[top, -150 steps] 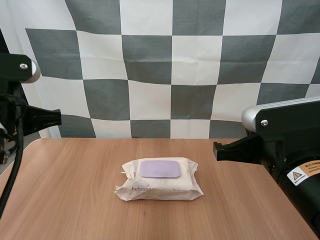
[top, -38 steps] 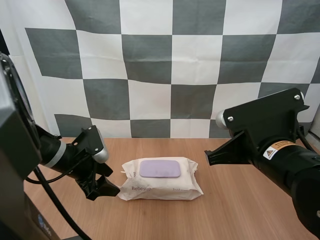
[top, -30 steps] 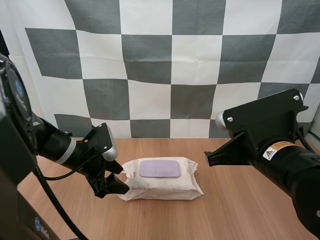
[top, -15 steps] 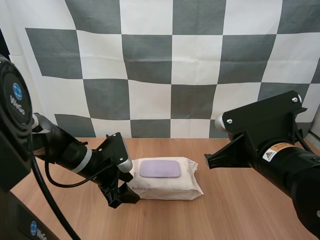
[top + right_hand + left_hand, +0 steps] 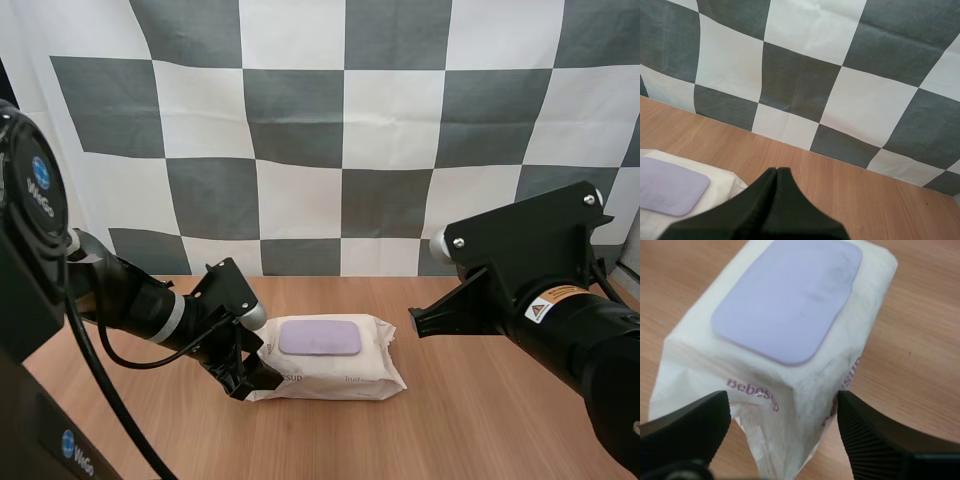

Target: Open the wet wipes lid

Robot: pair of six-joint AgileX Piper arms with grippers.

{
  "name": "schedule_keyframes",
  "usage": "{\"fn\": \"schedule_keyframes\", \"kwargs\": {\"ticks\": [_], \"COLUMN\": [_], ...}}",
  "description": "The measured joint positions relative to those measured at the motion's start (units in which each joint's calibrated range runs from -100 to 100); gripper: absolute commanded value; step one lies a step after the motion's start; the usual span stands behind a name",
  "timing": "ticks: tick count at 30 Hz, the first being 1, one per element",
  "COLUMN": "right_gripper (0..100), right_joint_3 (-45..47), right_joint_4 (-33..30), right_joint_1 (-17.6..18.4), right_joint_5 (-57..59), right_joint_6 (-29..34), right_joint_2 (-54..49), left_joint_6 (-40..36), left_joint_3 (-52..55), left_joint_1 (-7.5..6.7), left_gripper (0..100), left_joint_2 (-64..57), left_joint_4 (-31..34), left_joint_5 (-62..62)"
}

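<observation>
Fingers [image 5: 875,440] of the left jaws, black with ribbed inner faces, stand apart and released, one on each side of the crimped near end of the wet wipes pack [image 5: 860,325]. I cannot tell whether they touch its film. The pack is a soft, pillow-shaped pouch of crinkled white film with purple lettering, lying flat on the wood-grain bench [image 5: 480,420]. Its lid [image 5: 790,295], a smooth lilac rounded rectangle, sits flat and closed on the pack's top face. The right jaws are clenched on nothing, their fingers [image 5: 771,210] pressed into one dark matte wedge beside the pack, apart from it.
</observation>
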Motion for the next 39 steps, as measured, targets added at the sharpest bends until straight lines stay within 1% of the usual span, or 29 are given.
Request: {"fn": "schedule_keyframes", "kwargs": {"ticks": [5,10,18,19,20,22,23,24,26,27,31,33,36,39], "right_gripper": [0,0,0,0,0,0,0,0,0,0,0,0,0,0], "right_joint_3": [0.0,0.0,0.0,0.0,0.0,0.0,0.0,0.0,0.0,0.0,0.0,0.0,0.0,0.0], "right_joint_4": [0.0,0.0,0.0,0.0,0.0,0.0,0.0,0.0,0.0,0.1,0.1,1.1,4.3,9.2], "right_joint_1": [0.0,0.0,0.0,0.0,0.0,0.0,0.0,0.0,0.0,0.0,0.0,0.0,0.0,0.0], "right_joint_5": [0.0,0.0,0.0,0.0,0.0,0.0,0.0,0.0,0.0,0.0,0.0,0.5,2.8,8.9], "right_joint_6": [0.0,0.0,0.0,0.0,0.0,0.0,0.0,0.0,0.0,0.0,0.0,0.0,-0.8,-4.4], "right_joint_2": [0.0,0.0,0.0,0.0,0.0,0.0,0.0,0.0,0.0,0.0,0.0,0.0,0.6,2.3], "left_joint_6": [0.0,0.0,0.0,0.0,0.0,0.0,0.0,0.0,0.0,0.0,0.0,0.0,0.0,0.0], "left_joint_3": [0.1,0.1,0.1,0.2,0.2,0.2,0.2,0.3,0.3,0.3,0.3,0.3,0.3,0.3], "left_joint_1": [0.0,0.0,0.0,0.0,0.0,0.0,0.0,0.0,0.0,0.0,0.0,0.0,0.0,0.0], "left_gripper": [100,100,86,82,75,57,48,31,5,0,0,0,0,0], "left_joint_2": [1.9,1.9,1.9,1.9,1.9,1.9,1.9,1.9,2.5,2.6,5.9,7.3,8.4,8.4], "left_joint_4": [-0.4,-2.6,-2.5,-2.5,-2.4,-2.4,-2.4,-2.4,-2.5,-2.5,-3.3,-3.4,-3.5,-3.5], "left_joint_5": [-0.4,1.1,2.0,1.9,1.9,1.9,1.9,1.9,2.6,2.7,3.5,3.7,3.7,3.7]}}
